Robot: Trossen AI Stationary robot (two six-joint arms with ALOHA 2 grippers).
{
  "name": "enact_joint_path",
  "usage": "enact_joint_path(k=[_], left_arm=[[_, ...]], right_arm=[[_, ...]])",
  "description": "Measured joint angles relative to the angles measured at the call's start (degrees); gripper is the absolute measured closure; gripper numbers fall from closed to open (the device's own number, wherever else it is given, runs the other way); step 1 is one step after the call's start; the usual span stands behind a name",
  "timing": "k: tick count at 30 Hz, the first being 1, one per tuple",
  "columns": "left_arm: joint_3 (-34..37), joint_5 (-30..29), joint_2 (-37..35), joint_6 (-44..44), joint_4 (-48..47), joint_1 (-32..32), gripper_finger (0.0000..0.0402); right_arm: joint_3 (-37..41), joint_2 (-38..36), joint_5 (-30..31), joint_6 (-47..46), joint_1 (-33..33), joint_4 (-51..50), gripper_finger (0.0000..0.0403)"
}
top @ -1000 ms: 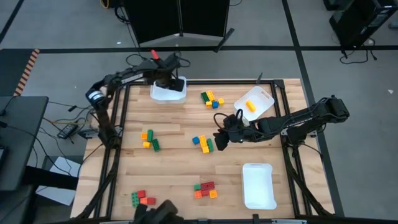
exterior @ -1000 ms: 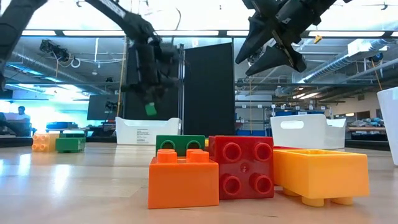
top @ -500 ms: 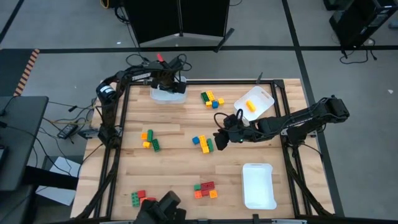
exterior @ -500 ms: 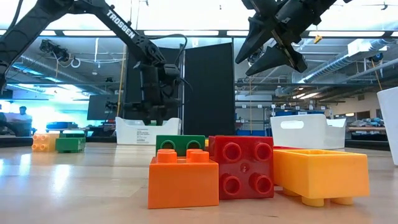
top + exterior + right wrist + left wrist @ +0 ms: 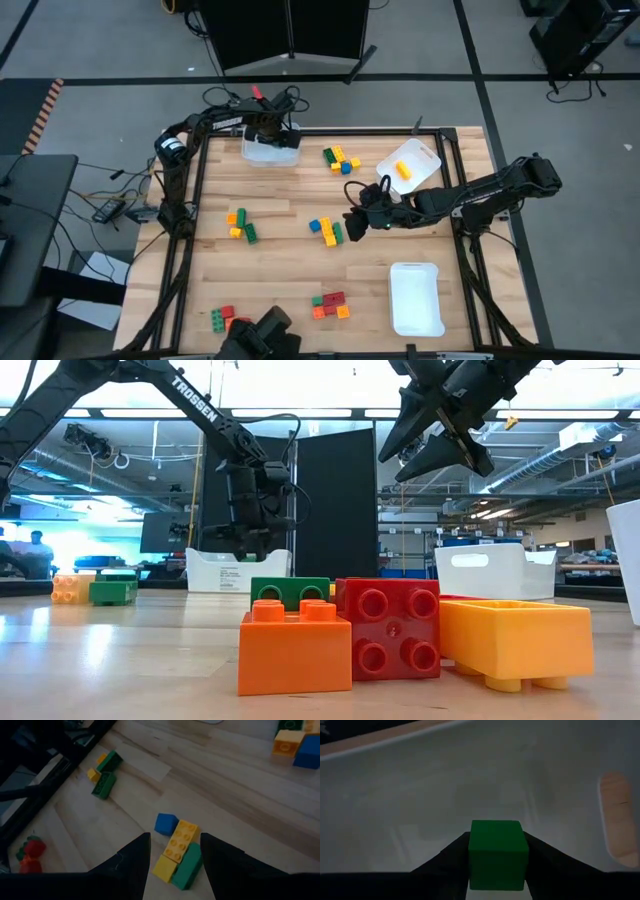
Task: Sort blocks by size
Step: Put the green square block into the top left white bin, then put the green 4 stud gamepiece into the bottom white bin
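Left wrist view, green block (image 5: 498, 854) between left fingers (image 5: 447, 860), over bin (image 5: 445, 785)

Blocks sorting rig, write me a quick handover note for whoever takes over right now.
Left gripper: shut on a small green cube, down inside the far-left white bin.
Right gripper: open, empty, above the centre cluster.
Done: one yellow block lies in the tilted far-right bin; the near-right bin looks empty.
Left: release the cube; five clusters on the table remain unsorted.
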State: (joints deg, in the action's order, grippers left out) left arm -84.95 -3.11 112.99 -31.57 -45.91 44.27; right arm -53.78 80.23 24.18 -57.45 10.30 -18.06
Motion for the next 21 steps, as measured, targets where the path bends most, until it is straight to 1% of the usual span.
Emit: enact_joint_path(k=[7, 14, 19, 21], left_arm=[[0.0, 0.0, 0.0, 0.0, 0.0, 0.0, 0.0205], [0.0, 0.1, 0.0, 0.0, -0.2, 0.0, 0.0198], [0.0, 3.1, -0.5, 0.1, -0.4, 0.0, 0.0198], [0.0, 4.3, -1.6, 1.4, -0.4, 0.0, 0.0198]], right_arm=[[0.0, 0.0, 0.1, 0.0, 0.0, 0.0, 0.0219], [0.0, 0.0, 0.1, 0.1, 0.0, 0.0, 0.0219], [0.0, 0.0, 0.2, 0.2, 0.0, 0.0, 0.0219], [0.0, 0.0, 0.2, 0.1, 0.0, 0.0, 0.0219]])
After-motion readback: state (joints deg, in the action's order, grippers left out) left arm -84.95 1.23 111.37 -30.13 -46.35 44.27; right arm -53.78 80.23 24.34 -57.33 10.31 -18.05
